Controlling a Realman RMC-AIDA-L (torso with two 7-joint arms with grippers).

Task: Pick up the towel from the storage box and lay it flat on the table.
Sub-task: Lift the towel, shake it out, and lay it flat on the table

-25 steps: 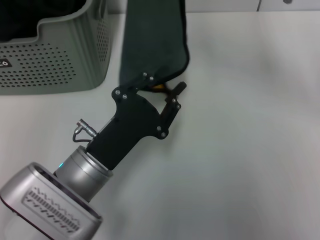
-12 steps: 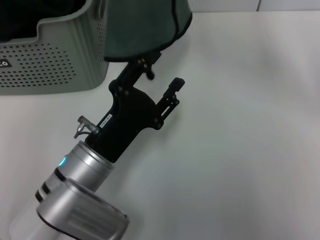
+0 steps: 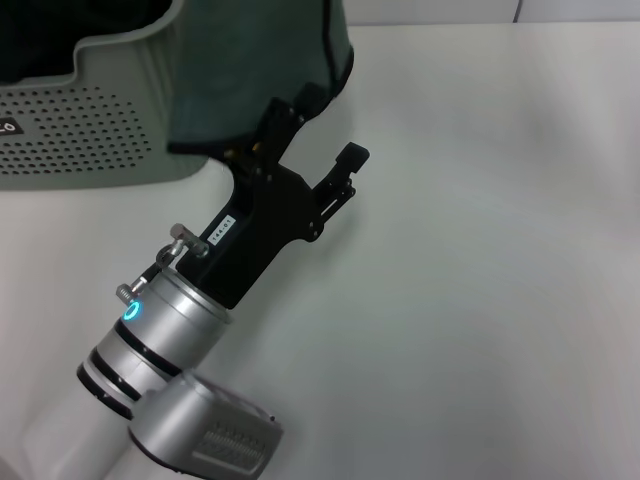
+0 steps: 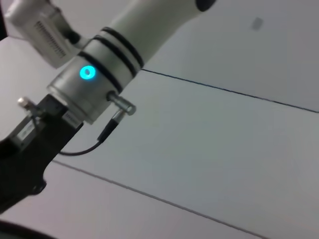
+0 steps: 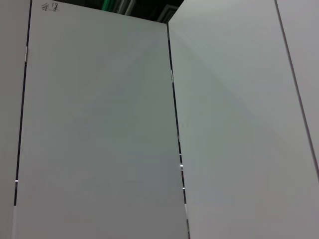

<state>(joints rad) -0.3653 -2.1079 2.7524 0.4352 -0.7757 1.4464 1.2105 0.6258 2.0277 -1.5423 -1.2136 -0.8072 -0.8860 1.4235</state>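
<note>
Head view shows the left gripper (image 3: 305, 135) near the centre, pointing toward 1 o'clock — its fingers are apart, and one finger (image 3: 275, 125) touches the lower edge of the hanging towel (image 3: 255, 70). This dark teal cloth hangs beside the storage box (image 3: 90, 120) at 10 o'clock, over the table (image 3: 480, 250). Inside, the box looks dark.

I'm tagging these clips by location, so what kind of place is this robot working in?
Probably a lab or test bench rather than a home: a plain white table holding only a grey-green perforated storage box, bare white wall panels behind, and the left gripper at a dark teal towel.
</note>
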